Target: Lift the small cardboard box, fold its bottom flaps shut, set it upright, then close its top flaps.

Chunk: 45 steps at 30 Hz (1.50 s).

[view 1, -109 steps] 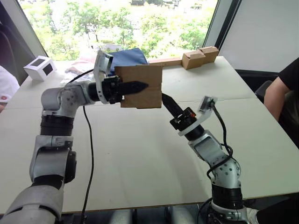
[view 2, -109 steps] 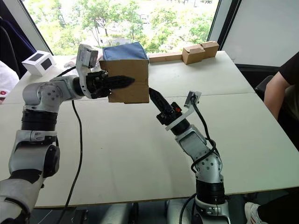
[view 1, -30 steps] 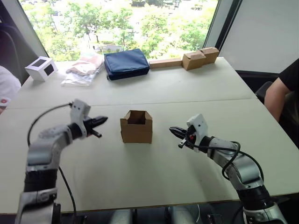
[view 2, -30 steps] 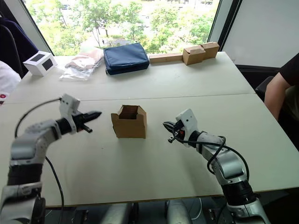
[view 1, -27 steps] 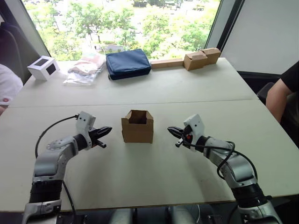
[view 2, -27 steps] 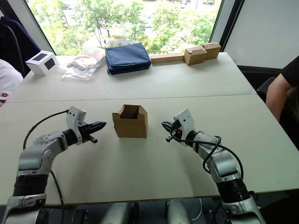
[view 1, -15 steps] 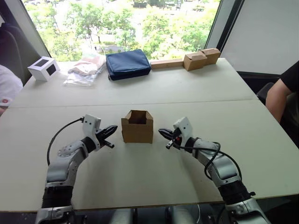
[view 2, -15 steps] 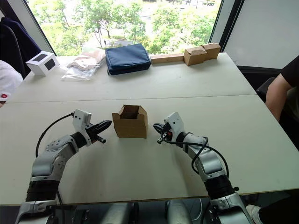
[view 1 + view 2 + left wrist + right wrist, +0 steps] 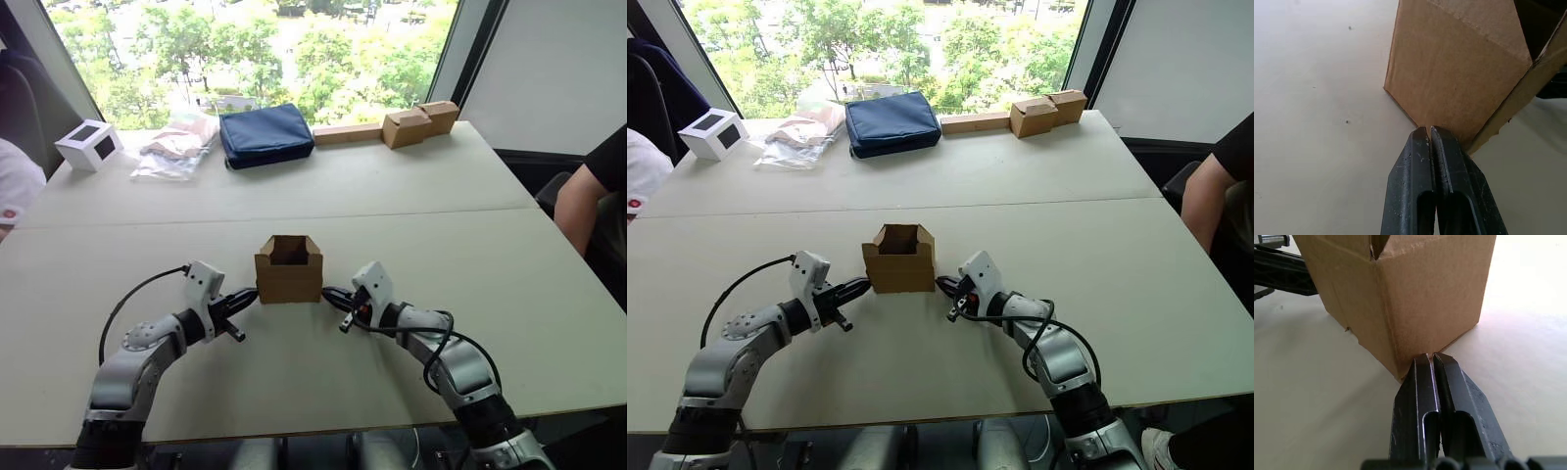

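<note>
Left eye view: I see the small cardboard box point(image 9: 289, 269) standing upright near the middle of the white table point(image 9: 392, 186), its top flaps point(image 9: 290, 247) raised and the mouth open. The left gripper point(image 9: 246, 298) points at the box's lower left corner, and the right gripper point(image 9: 331, 293) points at its lower right corner; both tips sit at the base edge. At the far edge of the table lie a blue pouch point(image 9: 265, 133), a white box with a dark window point(image 9: 87, 143), a clear bag point(image 9: 176, 149) and a row of tan cardboard blocks point(image 9: 421, 121). A person's arm point(image 9: 588, 186) shows at the right margin.

Right eye view: I see the same arrangement, with the box's plain brown near face turned toward me and both grippers level with its base.

Left wrist view: I see the left gripper's fingers point(image 9: 1420, 186) pressed flat against each other, clenched with nothing between them, the tips touching the box's bottom corner. The box wall looks clean, with one fold crease near the top and a slightly ragged bottom edge.

Right wrist view: I see the right gripper's fingers point(image 9: 1454, 406) likewise clenched and empty, their tips against the opposite bottom corner of the box. Corrugation lines show on the wall. The left gripper's black fingers lie beyond the box at the far side.
</note>
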Each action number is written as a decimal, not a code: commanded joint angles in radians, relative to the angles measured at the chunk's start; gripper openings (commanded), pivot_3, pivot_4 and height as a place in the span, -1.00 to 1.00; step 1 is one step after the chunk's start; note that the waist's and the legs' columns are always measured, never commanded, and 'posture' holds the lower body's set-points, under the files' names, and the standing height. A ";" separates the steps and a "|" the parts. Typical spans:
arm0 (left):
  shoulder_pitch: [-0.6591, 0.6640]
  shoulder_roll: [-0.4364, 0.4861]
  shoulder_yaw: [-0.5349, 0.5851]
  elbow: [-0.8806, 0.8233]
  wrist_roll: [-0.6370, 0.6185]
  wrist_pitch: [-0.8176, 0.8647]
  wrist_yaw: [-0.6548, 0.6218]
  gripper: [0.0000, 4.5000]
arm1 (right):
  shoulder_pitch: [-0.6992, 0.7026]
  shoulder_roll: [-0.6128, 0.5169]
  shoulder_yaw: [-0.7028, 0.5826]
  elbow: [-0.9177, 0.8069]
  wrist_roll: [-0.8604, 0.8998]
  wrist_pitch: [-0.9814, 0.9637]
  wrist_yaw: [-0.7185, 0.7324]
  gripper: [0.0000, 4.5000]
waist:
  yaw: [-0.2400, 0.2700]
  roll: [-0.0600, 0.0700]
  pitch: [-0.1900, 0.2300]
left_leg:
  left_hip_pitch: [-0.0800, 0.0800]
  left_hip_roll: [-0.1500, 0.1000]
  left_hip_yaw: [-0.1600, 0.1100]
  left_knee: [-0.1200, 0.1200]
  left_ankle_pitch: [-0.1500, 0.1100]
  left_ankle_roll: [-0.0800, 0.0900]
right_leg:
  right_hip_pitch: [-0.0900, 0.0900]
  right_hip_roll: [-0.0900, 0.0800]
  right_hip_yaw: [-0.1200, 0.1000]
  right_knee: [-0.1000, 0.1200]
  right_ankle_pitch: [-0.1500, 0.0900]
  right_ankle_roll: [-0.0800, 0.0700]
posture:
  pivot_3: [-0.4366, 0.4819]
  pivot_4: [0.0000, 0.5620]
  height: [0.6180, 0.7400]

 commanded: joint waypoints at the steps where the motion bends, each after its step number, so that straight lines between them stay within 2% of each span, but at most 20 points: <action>1: 0.021 0.009 -0.016 -0.064 -0.025 0.009 -0.007 -0.96 | 0.012 0.001 0.006 -0.072 0.008 0.012 0.014 -0.97 | 0.000 0.000 0.000 | 0.000 0.000 0.000 0.000 0.000 0.000 | 0.000 0.000 0.000 0.000 0.000 0.000 | -0.05 -0.47 0.95; 8: 0.069 0.022 -0.021 -0.103 -0.041 0.029 -0.013 -0.96 | 0.058 -0.017 0.025 -0.143 0.019 0.058 0.043 -0.97 | -0.001 0.000 0.000 | 0.001 0.000 0.000 0.000 0.000 0.000 | 0.000 -0.002 0.000 0.000 0.000 -0.001 | -0.05 -0.47 0.95; 14: 0.063 0.088 0.048 -0.069 -0.072 0.059 -0.040 -0.96 | 0.086 -0.067 -0.004 -0.190 0.018 0.084 0.063 -0.97 | 0.001 0.000 0.000 | 0.001 0.001 0.000 -0.001 0.000 0.001 | 0.001 -0.002 0.000 -0.001 -0.001 -0.001 | -0.05 -0.47 0.95; 18: 0.014 0.183 0.088 -0.059 -0.135 0.119 -0.106 -0.96 | 0.104 -0.189 -0.069 -0.263 0.093 0.107 0.178 -0.97 | 0.001 0.000 0.000 | 0.001 0.001 0.000 -0.001 -0.001 0.001 | 0.002 -0.002 -0.001 -0.001 -0.001 -0.001 | -0.05 -0.47 0.95; 21: -0.083 0.249 0.119 -0.062 -0.216 0.203 -0.153 -0.96 | 0.052 -0.264 -0.168 -0.283 0.191 0.163 0.241 -0.97 | 0.004 0.000 0.001 | 0.002 0.001 -0.001 -0.001 -0.001 0.001 | 0.003 -0.002 -0.001 -0.002 -0.001 -0.001 | -0.05 -0.47 0.95; 23: -0.159 0.280 0.119 -0.037 -0.260 0.235 -0.200 -0.96 | -0.013 -0.282 -0.187 -0.260 0.205 0.169 0.254 -0.97 | 0.001 0.000 0.001 | 0.003 0.001 -0.001 0.000 -0.001 0.001 | 0.004 -0.001 -0.002 -0.003 -0.001 -0.001 | -0.05 -0.47 0.95; 28: -0.346 0.318 0.036 0.087 -0.249 0.224 -0.317 -0.96 | -0.176 -0.242 -0.150 -0.179 0.195 0.158 0.270 -0.97 | -0.004 0.000 0.001 | 0.004 0.002 -0.001 -0.002 -0.001 0.001 | 0.004 0.002 -0.002 -0.003 -0.001 -0.002 | -0.05 -0.47 0.95; 33: -0.470 0.319 -0.082 0.226 -0.159 0.128 -0.423 -0.96 | -0.216 -0.188 -0.089 -0.172 0.177 0.150 0.270 -0.97 | -0.002 0.000 0.001 | 0.003 0.001 0.000 -0.002 -0.001 0.001 | 0.003 0.002 -0.002 -0.001 -0.002 -0.003 | -0.05 -0.47 0.95; 37: -0.513 0.302 -0.129 0.293 -0.125 0.087 -0.470 -0.96 | -0.235 -0.158 -0.055 -0.157 0.151 0.122 0.263 -0.97 | -0.001 0.000 0.001 | 0.003 0.001 0.001 -0.002 -0.001 0.001 | 0.003 0.002 -0.002 -0.001 -0.002 -0.003 | -0.05 -0.47 0.95; 45: -0.511 0.279 -0.188 0.354 -0.048 0.008 -0.520 -0.96 | -0.263 -0.129 -0.039 -0.107 0.113 0.079 0.255 -0.97 | -0.002 0.000 0.001 | 0.003 0.001 0.001 -0.002 -0.001 0.002 | 0.003 0.002 -0.002 0.000 -0.002 -0.003 | -0.05 -0.47 0.95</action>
